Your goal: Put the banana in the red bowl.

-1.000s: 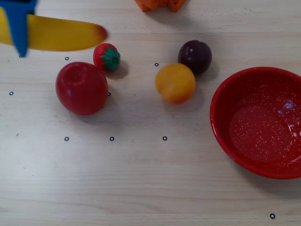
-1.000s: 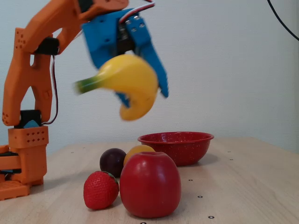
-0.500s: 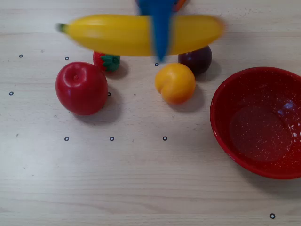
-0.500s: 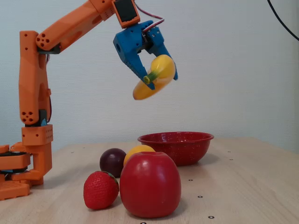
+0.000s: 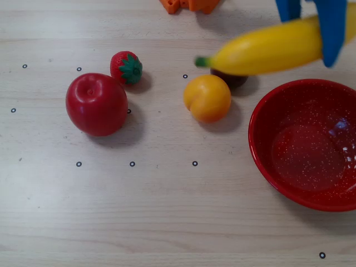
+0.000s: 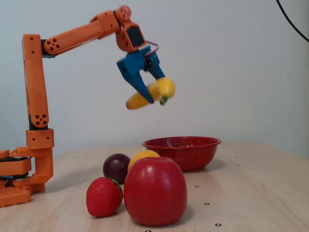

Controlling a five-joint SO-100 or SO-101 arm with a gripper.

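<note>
The yellow banana is held high above the table, its green stem end pointing left in the overhead view. It also shows in the fixed view. My blue gripper is shut on the banana near its right part; in the fixed view the gripper hangs from the orange arm well above the fruits. The red bowl with white speckles stands empty at the right, below and right of the banana. In the fixed view the bowl stands behind the fruits.
A red apple, a strawberry, a round yellow-orange fruit and a dark plum stand left of the bowl. The orange arm base is at the far left in the fixed view.
</note>
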